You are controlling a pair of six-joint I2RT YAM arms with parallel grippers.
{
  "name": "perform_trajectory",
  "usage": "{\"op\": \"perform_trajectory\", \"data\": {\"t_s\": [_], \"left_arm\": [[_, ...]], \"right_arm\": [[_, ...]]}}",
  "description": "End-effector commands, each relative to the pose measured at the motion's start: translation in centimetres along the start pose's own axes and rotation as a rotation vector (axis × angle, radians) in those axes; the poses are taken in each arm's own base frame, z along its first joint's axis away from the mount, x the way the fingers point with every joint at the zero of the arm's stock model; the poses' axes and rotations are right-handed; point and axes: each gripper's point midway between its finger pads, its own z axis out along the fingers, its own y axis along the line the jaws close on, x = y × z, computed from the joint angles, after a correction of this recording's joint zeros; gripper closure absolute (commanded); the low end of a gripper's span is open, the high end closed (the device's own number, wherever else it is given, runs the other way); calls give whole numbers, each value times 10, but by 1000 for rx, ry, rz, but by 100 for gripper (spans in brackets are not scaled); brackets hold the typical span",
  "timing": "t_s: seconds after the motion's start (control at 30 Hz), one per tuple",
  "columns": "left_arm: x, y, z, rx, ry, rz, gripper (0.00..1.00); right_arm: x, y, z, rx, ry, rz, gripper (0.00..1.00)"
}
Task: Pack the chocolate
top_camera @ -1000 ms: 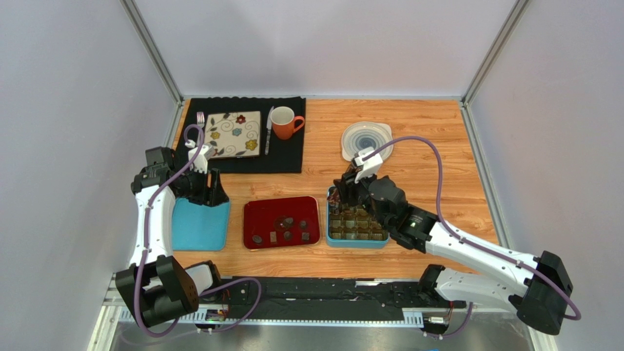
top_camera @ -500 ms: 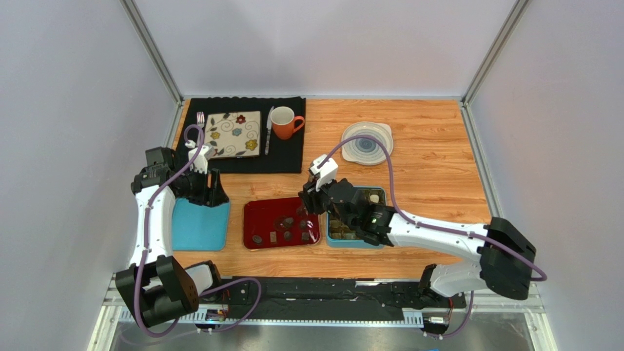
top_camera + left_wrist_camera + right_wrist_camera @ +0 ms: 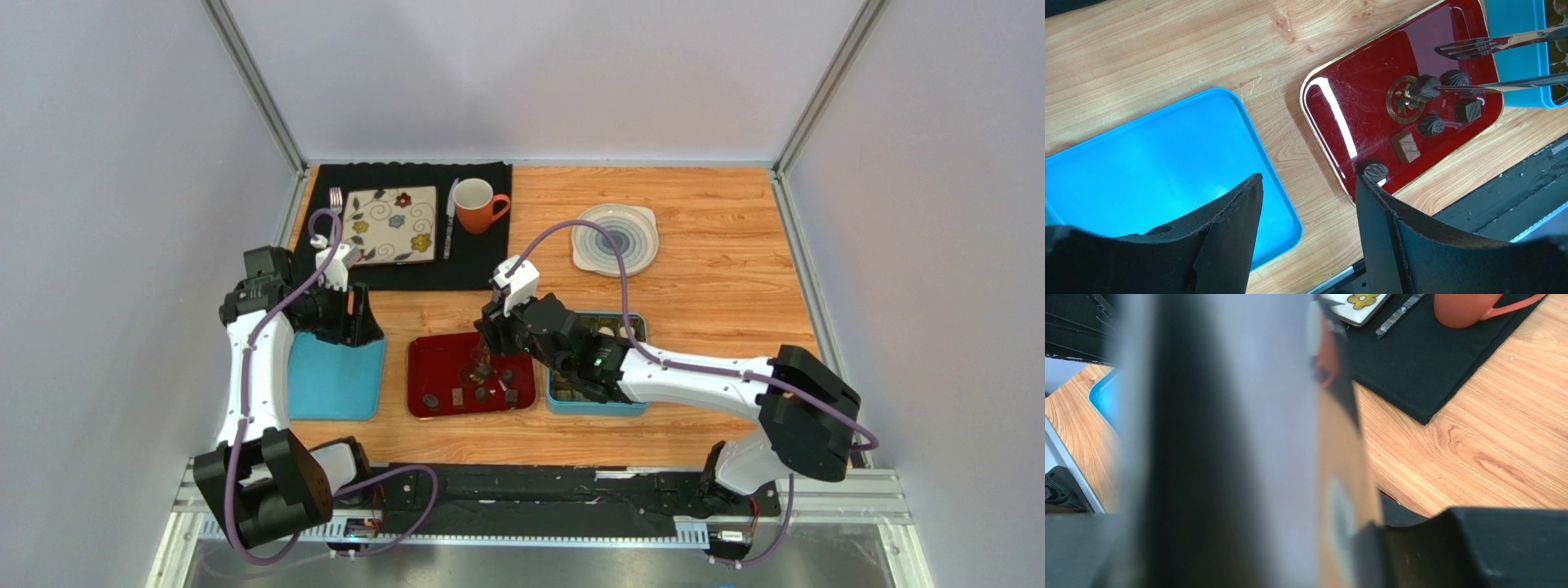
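Since the room is basically a booth, start there: plain pale walls (image 3: 540, 74) close in three sides, with metal frame posts (image 3: 252, 80) running up from the far corners, and the surface (image 3: 724, 306) is light wood grain with a black rail (image 3: 540, 490) along its near edge.

At the near-left corner lies a blue tray (image 3: 331, 380). The left gripper (image 3: 1309, 184) hangs over that tray's right edge, jaws wide apart with nothing between them.

Filling the far-left corner is a black cloth (image 3: 478, 257) with a flower-patterned square plate (image 3: 390, 227), a fork (image 3: 335, 200) at the plate's left, a knife (image 3: 450, 221) at its right, then an orange mug (image 3: 478, 206).

Near-middle sits a glossy red tray (image 3: 436, 361), and that's where the chocolate (image 3: 1431, 125) is: six dark pieces show, spread across the tray, one near its near edge.

The right gripper (image 3: 491, 347) is over the tray's far-right part, jaws closed partway round metal tongs (image 3: 1487, 44). One tong tip is right at a round dark piece in the middle of the tray, while the forked tip stands apart from it. The right wrist view is mostly a blurry grey strip.

Just beside the tray's right edge is a teal box (image 3: 595, 407), mostly covered by the right arm. Toward the far-right corner, well apart from the box, there's a pale ringed dish (image 3: 613, 239).
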Motion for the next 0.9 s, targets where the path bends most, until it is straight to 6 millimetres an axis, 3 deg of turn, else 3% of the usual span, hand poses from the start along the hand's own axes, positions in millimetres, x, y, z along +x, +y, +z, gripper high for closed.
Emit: {"op": "perform_trajectory", "data": {"t_s": [0.0,0.57,0.87], "left_arm": [[-13,2,-10,-24,-46,63,34],[-14,2,-10,-23,-48,64,34],[-15,2,-11,-28,-49,67,34]], "right_arm": [[-30,16,7,-41,-85,47,56],[-10,28,12,-64,-40,61,55],[5,23,15,-42,-7,44,55]]}}
